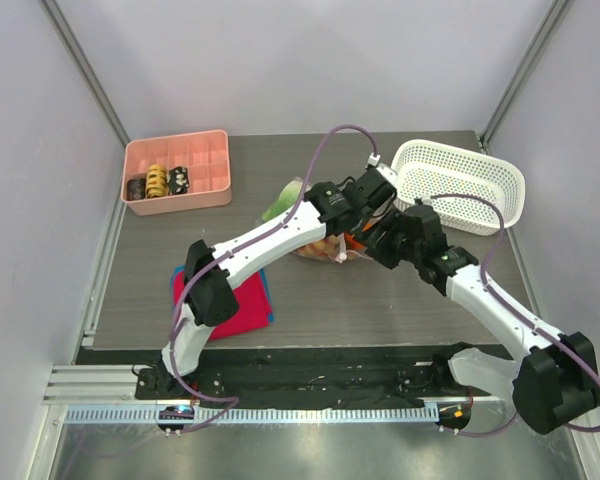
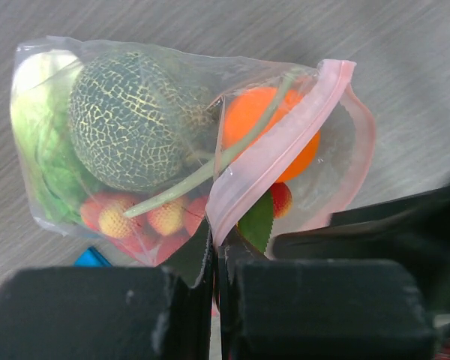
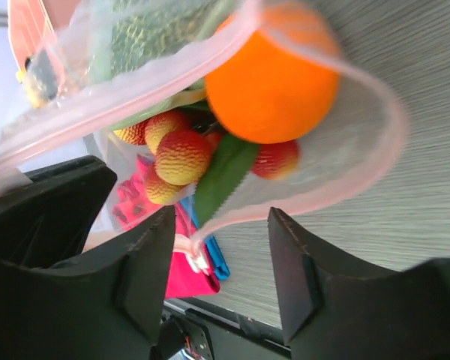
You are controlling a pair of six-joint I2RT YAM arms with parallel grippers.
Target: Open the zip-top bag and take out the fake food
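The clear zip-top bag lies at mid-table in the top view, with its pink zip strip parted and the mouth open. Inside are fake food pieces: an orange ball, a netted green melon, red berries, a green leaf and a long green stalk. My left gripper is shut on the near side of the zip strip and also shows from above. My right gripper is open, its jaws either side of the far rim of the mouth, just below the orange ball.
A pink tray with small rolls stands at the back left. A white lattice basket stands at the back right. A red cloth over a blue one lies at the near left, under the left arm.
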